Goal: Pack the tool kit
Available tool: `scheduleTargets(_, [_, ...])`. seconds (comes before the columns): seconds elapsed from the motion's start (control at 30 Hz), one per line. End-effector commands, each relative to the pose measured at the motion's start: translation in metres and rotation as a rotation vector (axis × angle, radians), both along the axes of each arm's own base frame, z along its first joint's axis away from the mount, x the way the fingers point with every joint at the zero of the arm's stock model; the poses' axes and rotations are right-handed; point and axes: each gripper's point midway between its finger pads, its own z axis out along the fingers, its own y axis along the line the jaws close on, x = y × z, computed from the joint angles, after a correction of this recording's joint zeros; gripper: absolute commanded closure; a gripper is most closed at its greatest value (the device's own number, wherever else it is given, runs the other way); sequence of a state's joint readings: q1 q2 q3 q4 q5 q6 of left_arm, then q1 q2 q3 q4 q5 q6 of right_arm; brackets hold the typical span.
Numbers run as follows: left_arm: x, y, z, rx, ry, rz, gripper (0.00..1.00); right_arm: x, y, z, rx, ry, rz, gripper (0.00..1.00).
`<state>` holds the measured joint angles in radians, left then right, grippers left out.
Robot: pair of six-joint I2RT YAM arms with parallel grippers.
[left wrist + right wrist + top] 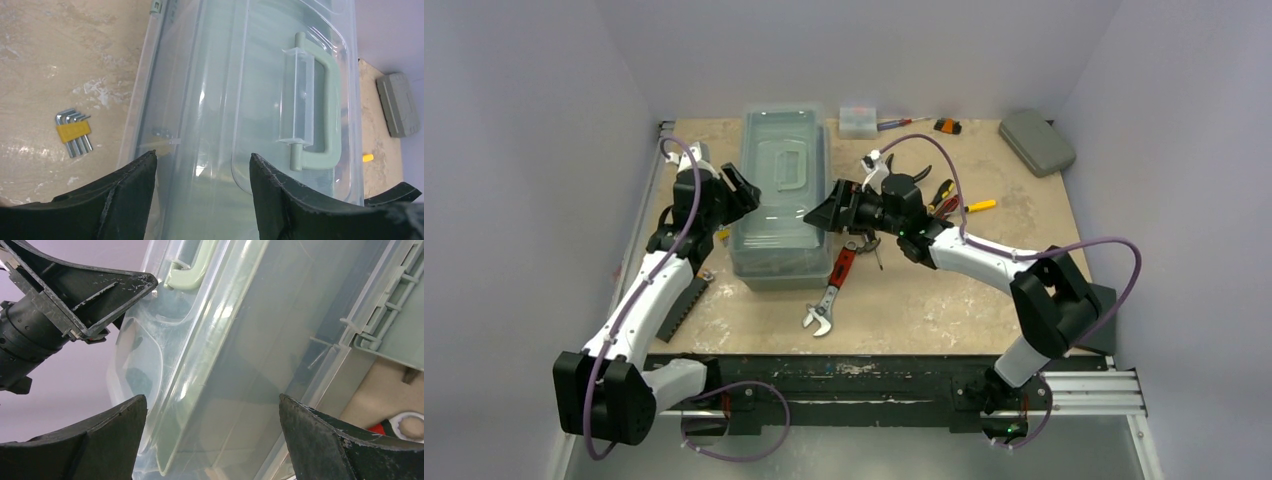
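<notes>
**Left gripper** [202, 157]: released, jaws apart with nothing between them. Both fingers hang over the left half of the lid, near its edge. Whether they touch it cannot be told. In the top view it sits at the left flank of the toolbox [779, 200], about mid-length.

**Right gripper** [212, 400]: released, jaws at full spread and empty. It faces the toolbox's right flank, and its wrist view frames the lid and lower wall between the fingers. Contact cannot be told.

**Toolbox:** stands on the table [984, 290], upper centre-left in the top view, between the two grippers, its long axis running up the frame. The translucent lid is down. The pale green handle [325, 100] lies flat in the lid's recess.

**Loose items outside the toolbox:**
- A wrench [829, 295] with a red grip, just off the toolbox's lower right corner.
- A cluster of hand tools [944, 195] beside the right gripper, on its right. One has a yellow grip.
- Hex keys [73, 132] in a yellow holder, on the table left of the toolbox.
- A long black item [682, 305] beside the left arm, kind unclear.
- A small clear box [858, 118] at the top edge, just right of the toolbox's far end.
- A grey case [1036, 140] at upper right, well apart from the toolbox.
</notes>
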<state>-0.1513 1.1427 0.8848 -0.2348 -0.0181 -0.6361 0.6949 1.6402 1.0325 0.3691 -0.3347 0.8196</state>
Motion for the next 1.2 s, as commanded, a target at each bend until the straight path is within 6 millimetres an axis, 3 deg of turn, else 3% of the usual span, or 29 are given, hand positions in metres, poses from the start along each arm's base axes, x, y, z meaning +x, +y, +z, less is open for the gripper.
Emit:
scheduleTargets(0.0, [-0.072,-0.046,-0.077,-0.049,0.351,-0.181,0.37,-0.021,-0.009,-0.010,-0.066,0.023,0.032,0.01])
scheduleTargets(0.2, [-0.077,-0.074,-0.078,-0.115,0.343,-0.223,0.37,-0.022,-0.031,-0.004,-0.126,0.019,-0.024,0.01])
scheduleTargets(0.53, [-0.088,-0.122,-0.059,-0.164,0.306,-0.294,0.37,-0.004,-0.089,-0.002,-0.191,0.035,-0.114,0.01])
scheduleTargets(0.7, [-0.093,-0.136,-0.060,-0.180,0.311,-0.311,0.36,0.000,-0.106,-0.003,-0.229,0.048,-0.104,0.01])
scheduleTargets(0.8, [-0.093,-0.136,-0.063,-0.163,0.323,-0.313,0.33,-0.001,-0.106,-0.002,-0.243,0.048,-0.090,0.01])
scheduleTargets(0.97, [-0.088,-0.112,-0.060,-0.089,0.327,-0.244,0.26,-0.001,-0.103,0.004,-0.261,0.051,-0.062,0.02])
scheduleTargets(1.17, [-0.086,-0.101,-0.080,-0.182,0.370,-0.252,0.28,-0.006,-0.080,0.032,-0.263,0.001,-0.027,0.06])
